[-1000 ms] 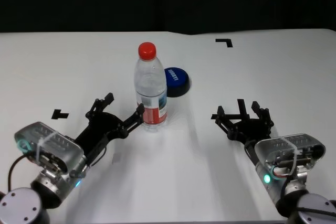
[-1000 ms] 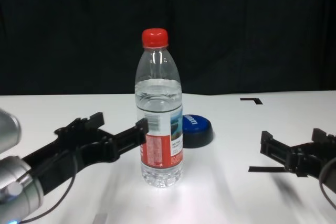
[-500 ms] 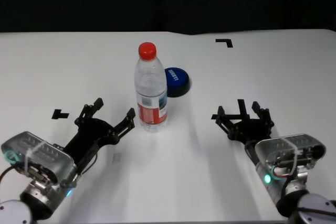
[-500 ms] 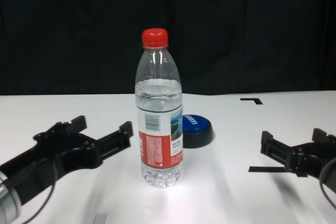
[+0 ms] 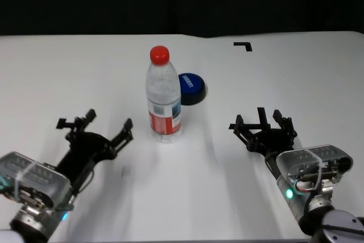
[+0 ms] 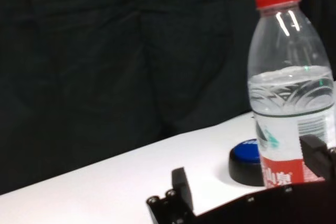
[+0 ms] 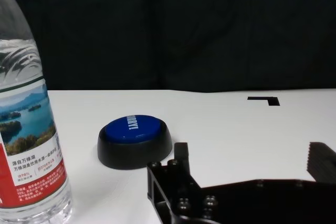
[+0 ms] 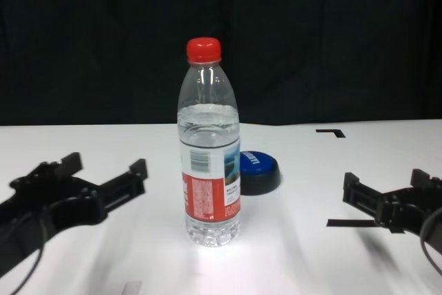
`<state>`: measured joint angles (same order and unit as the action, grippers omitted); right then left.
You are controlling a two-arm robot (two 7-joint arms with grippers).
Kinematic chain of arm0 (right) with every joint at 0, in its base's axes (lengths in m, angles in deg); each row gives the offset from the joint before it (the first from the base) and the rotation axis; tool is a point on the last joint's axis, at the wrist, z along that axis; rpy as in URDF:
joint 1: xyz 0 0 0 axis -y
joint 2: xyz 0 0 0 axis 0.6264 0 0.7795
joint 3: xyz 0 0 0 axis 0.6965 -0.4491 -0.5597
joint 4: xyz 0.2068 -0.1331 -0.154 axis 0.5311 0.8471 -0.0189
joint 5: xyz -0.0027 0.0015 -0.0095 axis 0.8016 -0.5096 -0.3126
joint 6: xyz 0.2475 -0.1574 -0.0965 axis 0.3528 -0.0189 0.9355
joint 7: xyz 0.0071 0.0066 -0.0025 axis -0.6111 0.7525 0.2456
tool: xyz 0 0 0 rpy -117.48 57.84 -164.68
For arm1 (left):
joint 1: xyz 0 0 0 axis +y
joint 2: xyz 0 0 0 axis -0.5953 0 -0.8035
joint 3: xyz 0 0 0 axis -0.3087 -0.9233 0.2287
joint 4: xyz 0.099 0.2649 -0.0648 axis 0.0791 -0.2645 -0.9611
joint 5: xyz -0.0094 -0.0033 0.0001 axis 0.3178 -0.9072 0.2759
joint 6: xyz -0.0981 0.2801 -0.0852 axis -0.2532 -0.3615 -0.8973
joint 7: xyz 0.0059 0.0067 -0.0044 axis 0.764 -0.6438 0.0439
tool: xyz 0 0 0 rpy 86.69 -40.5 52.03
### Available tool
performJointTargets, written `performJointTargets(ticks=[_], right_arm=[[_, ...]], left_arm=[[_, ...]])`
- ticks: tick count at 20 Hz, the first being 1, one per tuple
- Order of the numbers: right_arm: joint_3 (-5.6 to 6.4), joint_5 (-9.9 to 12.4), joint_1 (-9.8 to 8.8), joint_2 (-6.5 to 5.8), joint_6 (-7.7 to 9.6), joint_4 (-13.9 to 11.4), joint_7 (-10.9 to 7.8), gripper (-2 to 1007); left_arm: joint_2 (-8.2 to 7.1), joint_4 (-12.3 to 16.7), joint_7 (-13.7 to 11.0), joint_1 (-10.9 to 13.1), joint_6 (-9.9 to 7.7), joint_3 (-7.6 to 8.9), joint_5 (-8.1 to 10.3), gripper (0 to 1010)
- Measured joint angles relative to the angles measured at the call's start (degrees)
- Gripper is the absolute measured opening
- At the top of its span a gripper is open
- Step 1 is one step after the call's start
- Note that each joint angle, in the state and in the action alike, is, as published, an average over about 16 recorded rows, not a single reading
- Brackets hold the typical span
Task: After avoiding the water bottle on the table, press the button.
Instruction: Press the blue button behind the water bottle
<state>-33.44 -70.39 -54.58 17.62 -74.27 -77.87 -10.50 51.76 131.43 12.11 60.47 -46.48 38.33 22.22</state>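
The blue dome button (image 5: 190, 86) with white lettering, possibly "SORRY!", is sitting on the white table (image 5: 296, 78) just behind the upright water bottle (image 5: 164, 98). The left gripper (image 5: 95, 126) and right gripper (image 5: 263, 121) are both spread wide, holding nothing.

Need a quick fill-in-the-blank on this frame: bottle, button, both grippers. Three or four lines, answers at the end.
1. The water bottle stands upright with a ___ cap.
2. In the head view, the blue button sits on the table just ___ the bottle.
3. The left gripper is open and ___ the bottle, not touching it.
4. The right gripper is open and holds ___.

Answers: red; behind; beside; nothing
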Motion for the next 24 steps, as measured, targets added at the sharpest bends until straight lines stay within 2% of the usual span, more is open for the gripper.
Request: performJointTargets(ticks=[13, 24], right_arm=[[0.0, 0.0, 0.0, 0.0, 0.0, 0.0, 0.0, 1003], [0.0, 0.0, 0.0, 0.0, 0.0, 0.0, 0.0, 1003]], left_arm=[[2.71, 1.3, 4.34, 2.89, -0.4, 3.63, -4.25, 1003], [4.33, 0.59, 5.09, 3.21, -1.07, 5.14, -6.71, 1003]])
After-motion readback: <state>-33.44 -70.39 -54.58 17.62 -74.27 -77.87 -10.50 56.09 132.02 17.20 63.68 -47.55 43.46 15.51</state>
